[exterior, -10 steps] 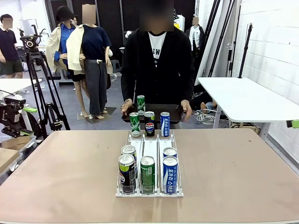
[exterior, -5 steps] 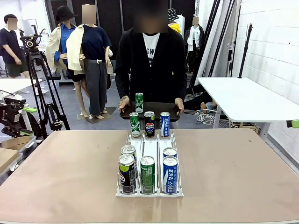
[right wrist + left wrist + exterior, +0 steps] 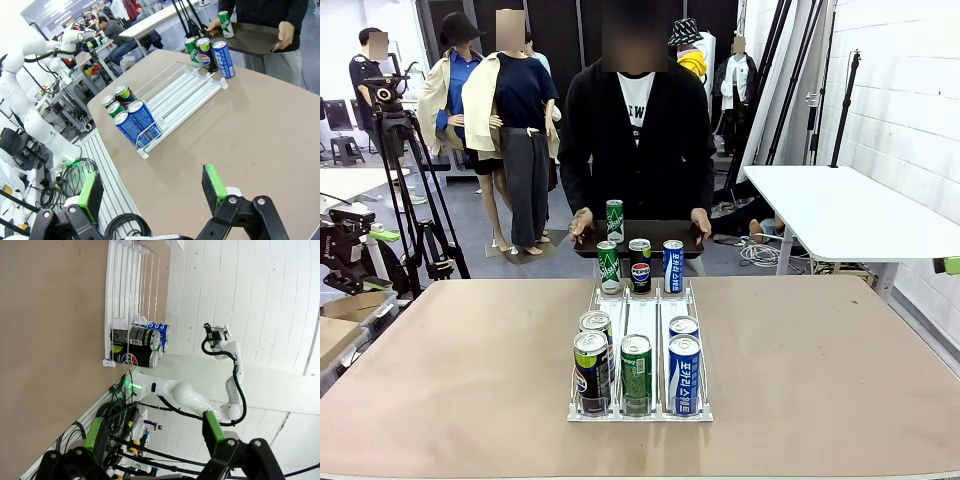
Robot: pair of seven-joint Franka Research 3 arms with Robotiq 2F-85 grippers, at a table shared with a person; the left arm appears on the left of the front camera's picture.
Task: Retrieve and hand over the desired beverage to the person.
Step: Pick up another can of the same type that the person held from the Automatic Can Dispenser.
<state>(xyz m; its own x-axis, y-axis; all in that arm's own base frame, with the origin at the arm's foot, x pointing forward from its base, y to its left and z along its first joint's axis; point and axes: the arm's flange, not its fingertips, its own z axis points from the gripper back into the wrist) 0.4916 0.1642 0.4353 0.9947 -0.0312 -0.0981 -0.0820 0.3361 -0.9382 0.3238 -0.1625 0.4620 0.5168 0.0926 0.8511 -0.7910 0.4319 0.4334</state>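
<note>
The person (image 3: 635,130) stands at the table's far side holding a dark tray (image 3: 665,236) in both hands, with one green can (image 3: 615,220) upright on it. A clear wire rack (image 3: 642,312) lies mid-table. At its far end stand a green can (image 3: 608,267), a black Pepsi can (image 3: 640,265) and a blue can (image 3: 673,265); several more cans (image 3: 636,372) fill its near end. My left gripper (image 3: 154,437) hangs open, well off from the rack (image 3: 120,285). My right gripper (image 3: 152,189) is open too, above bare tabletop short of the rack (image 3: 182,92).
A camera tripod (image 3: 395,170) stands beyond the table's left corner and a white table (image 3: 840,210) at the back right. Bare brown tabletop (image 3: 820,360) lies on both sides of the rack. The left wrist view shows the other white arm (image 3: 220,340) far off.
The person has shifted slightly left with the tray and its green can. A bystander at the back left has walked on. Neither gripper has changed.
</note>
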